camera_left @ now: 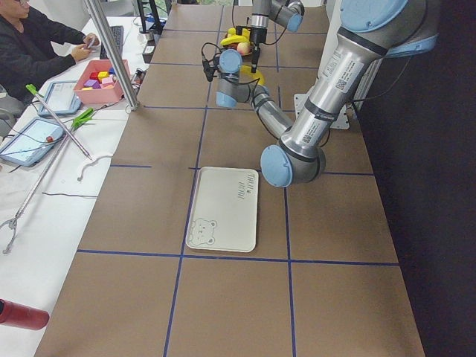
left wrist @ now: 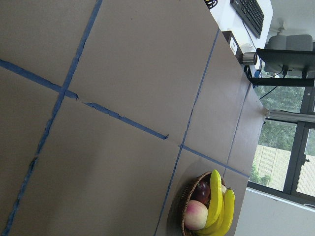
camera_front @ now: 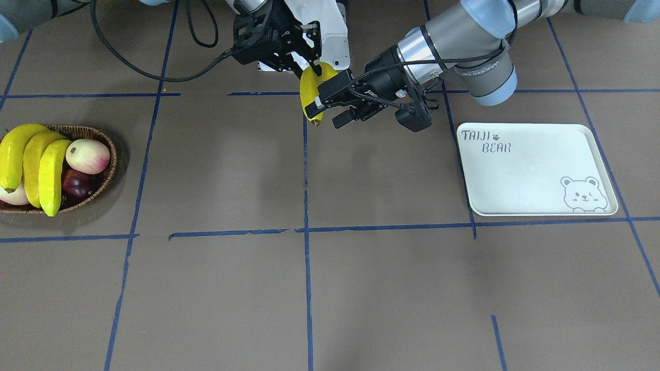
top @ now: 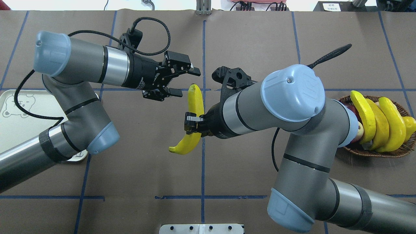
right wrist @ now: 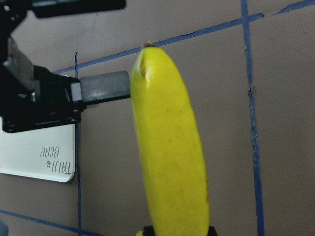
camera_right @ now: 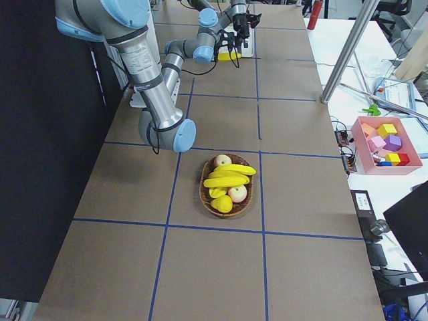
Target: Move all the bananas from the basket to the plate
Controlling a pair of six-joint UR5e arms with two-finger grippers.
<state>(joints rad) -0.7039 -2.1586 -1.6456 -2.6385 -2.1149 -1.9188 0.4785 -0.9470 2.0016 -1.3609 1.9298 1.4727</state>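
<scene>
Crowding the middle of the table [camera_front: 216, 288], the two arms carried the broadest risk. The right arm [top: 292, 94] and the left arm [top: 84, 61] were near each other, and a careless reach could have knocked them together.

The plate [camera_front: 536, 165] lay bare on the robot's left, well apart from the wicker basket [top: 403, 150] on its right. Three bananas [camera_front: 38, 165] rested there across other fruit, so the job looked barely begun.

The fourth banana [top: 196, 104] hung in the air between plate and basket, pinched below its middle by the right gripper [top: 195, 126], which was clamped on it. The left gripper [top: 187, 83] was spread wide and held nothing, its fingers [right wrist: 106, 86] just beside the banana's upper tip.

A hand-over seemed to be the step in hand, and here lay the finer danger — the glossy, curved skin could have slipped if the left jaws closed only on the tapering tip. It could also have slipped if the right gripper let go before the left had a firm hold. Either way the fruit would have dropped to the table — short of the plate.
</scene>
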